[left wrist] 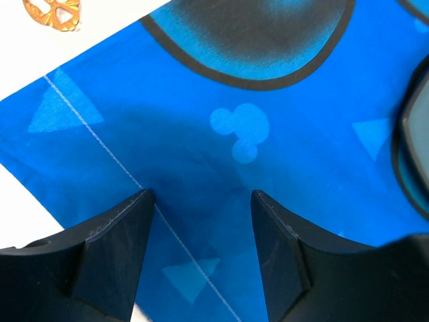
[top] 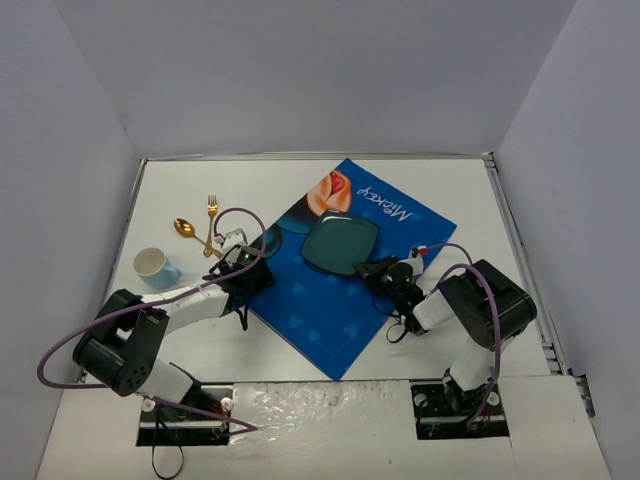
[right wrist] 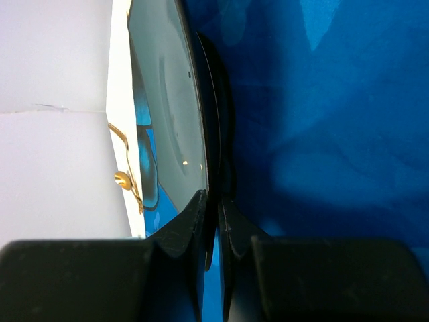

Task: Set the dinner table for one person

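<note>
The white dinner table (top: 200, 185) holds a blue cartoon-print mat (top: 330, 305). A dark teal plate (top: 340, 245) lies on the mat. My right gripper (top: 375, 270) is shut on the plate's near rim; in the right wrist view the jaws (right wrist: 213, 201) pinch the rim of the plate (right wrist: 167, 100). My left gripper (top: 250, 275) is open and empty, low over the mat's left edge; the left wrist view shows only the mat (left wrist: 201, 134) between the fingers of that gripper (left wrist: 201, 198).
A white and light-blue cup (top: 155, 266) stands at the left. A gold spoon (top: 185, 228) and gold fork (top: 211, 218) lie on the table behind the left gripper. The plate's edge (left wrist: 412, 154) shows at the right of the left wrist view.
</note>
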You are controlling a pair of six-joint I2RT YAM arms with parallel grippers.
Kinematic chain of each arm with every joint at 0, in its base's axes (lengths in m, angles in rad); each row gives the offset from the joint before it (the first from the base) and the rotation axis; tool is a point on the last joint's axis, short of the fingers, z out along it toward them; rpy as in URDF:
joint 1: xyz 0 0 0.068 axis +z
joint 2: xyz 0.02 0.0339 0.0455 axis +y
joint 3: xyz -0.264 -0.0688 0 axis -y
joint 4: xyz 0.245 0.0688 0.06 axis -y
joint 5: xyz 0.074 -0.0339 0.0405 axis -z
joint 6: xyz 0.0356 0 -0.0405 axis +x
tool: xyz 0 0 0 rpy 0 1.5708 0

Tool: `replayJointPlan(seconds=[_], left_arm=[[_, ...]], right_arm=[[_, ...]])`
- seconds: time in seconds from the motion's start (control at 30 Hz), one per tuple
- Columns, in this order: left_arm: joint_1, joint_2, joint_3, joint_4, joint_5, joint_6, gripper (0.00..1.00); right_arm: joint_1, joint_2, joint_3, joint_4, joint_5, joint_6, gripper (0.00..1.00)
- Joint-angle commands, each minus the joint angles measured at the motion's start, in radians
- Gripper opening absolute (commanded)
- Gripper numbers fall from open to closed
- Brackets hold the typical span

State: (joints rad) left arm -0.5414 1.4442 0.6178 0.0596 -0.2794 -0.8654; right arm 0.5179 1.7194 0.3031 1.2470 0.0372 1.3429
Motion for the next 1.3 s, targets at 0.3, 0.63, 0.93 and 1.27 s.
replayJointPlan(seconds=[0.3,0.63,0.93,1.27], left_arm=[[-0.038,0.009,-0.012,-0.047,0.011,-0.108,0.55],[-0.04,-0.053,-0.031,-0.122,-0.002,-0.125,0.55],[-0.038,-0.048,-0.023,-0.135,-0.009,-0.115,0.55],[-0.038,-0.044,-0.004,-0.158,-0.041,-0.08,0.56]], right_arm=[[0.038,-0.133,0.076,0.398,-0.026,0.0,0.17],[0.05,-0.154,0.072,0.286,-0.026,-0.011,0.2],[0.061,-0.129,0.052,0.27,-0.053,-0.003,0.29],[0.055,-0.147,0.02,0.167,-0.041,-0.065,0.3]])
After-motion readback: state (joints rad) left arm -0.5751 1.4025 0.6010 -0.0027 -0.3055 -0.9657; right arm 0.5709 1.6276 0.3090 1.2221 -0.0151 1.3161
